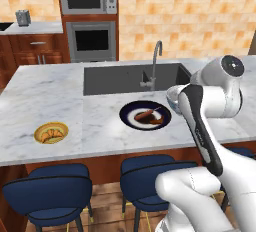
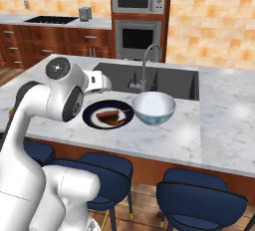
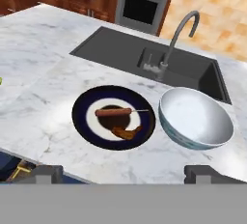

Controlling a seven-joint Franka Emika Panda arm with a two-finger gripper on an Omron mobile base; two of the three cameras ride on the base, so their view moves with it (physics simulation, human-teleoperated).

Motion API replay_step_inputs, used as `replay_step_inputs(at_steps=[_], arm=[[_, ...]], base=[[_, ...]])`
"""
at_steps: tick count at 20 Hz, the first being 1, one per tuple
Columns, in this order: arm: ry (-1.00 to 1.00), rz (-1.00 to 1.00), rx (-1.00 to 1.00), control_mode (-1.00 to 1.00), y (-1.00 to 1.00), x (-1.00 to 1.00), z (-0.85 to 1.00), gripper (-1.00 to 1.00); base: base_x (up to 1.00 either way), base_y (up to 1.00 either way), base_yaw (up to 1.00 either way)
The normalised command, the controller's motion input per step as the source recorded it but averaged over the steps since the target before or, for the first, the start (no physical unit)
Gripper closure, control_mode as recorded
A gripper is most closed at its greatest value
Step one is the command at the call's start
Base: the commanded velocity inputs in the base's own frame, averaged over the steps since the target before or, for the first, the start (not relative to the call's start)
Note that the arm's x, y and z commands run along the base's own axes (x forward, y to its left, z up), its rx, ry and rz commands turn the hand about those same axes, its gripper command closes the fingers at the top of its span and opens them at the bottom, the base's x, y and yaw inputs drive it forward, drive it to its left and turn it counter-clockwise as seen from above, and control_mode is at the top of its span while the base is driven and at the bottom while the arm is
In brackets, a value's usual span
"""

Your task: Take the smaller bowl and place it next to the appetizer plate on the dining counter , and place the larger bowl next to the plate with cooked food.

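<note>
The larger bowl (image 2: 154,108), white with a blue-green pattern, stands upright on the dining counter (image 2: 224,120) just right of the plate with cooked food (image 2: 108,114). The hand view shows that bowl (image 3: 195,117) and dark plate (image 3: 114,117) side by side in front of the sink. My gripper (image 3: 124,174) hangs above the counter's near side, open, with nothing between its fingers and apart from both. The appetizer plate (image 1: 50,133), yellow with pastry, lies far to the left on the counter (image 1: 45,91). My arm half hides the bowl (image 1: 172,98) in the left base view. The smaller bowl is out of view.
A dark sink (image 1: 130,78) with a steel faucet (image 1: 156,58) is set into the counter behind the plate and bowl. Blue stools (image 1: 50,191) stand under the counter's front edge. An oven (image 1: 91,40), a microwave and a wall counter are at the back.
</note>
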Motion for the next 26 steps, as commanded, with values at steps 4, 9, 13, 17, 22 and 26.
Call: replay_step_inputs(at_steps=[4,9,13,17,22,26], arm=[[-0.64,0.23,0.00,-1.00,0.00,-0.25,0.05,-1.00],[-0.09,0.03,0.00,1.00,0.03,0.06,0.00,-1.00],[0.00,0.00,0.00,1.00,0.00,0.00,0.00,-1.00],[0.00,0.00,0.00,1.00,0.00,0.00,0.00,-1.00],[0.00,0.00,0.00,1.00,0.00,0.00,0.00,-1.00],[0.00,0.00,0.00,1.00,0.00,0.00,0.00,-1.00]], base=[[0.00,0.00,0.00],[-0.19,0.05,0.00],[-0.98,0.71,0.07],[-0.95,0.99,0.13],[-0.01,1.00,0.16],[0.30,1.00,0.12]])
